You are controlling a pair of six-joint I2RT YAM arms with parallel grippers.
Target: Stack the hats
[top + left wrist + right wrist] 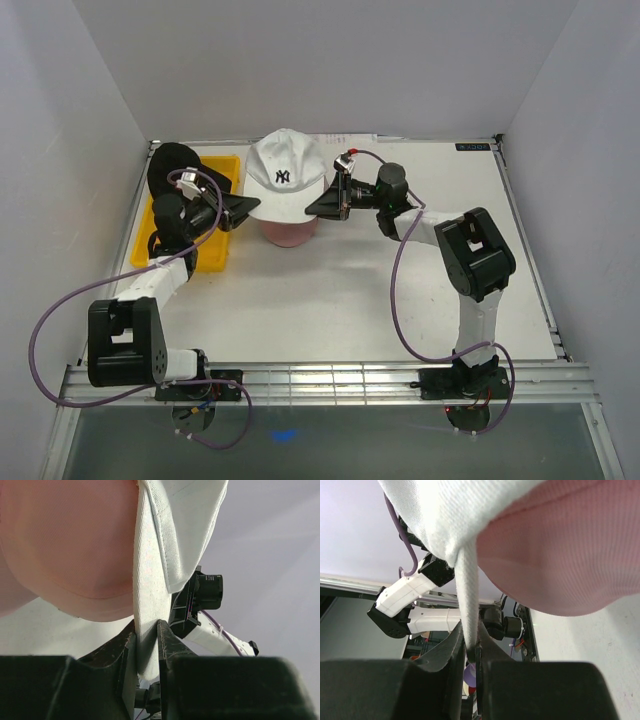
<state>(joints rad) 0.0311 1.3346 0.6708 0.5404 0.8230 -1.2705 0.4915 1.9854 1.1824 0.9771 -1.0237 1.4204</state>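
Jaws of the left gripper [243, 210] are clamping the left edge of the white NY cap [285, 180]; the right gripper [318, 205] is clamping its right edge. This cap is sitting over a pink cap [290, 235] at far centre. A black cap [170, 162] is lying at the far end of the yellow tray [212, 256], far left.

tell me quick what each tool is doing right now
left tool: closed, pinching the edge of the white hat
right tool: closed, pinching the white hat's other side
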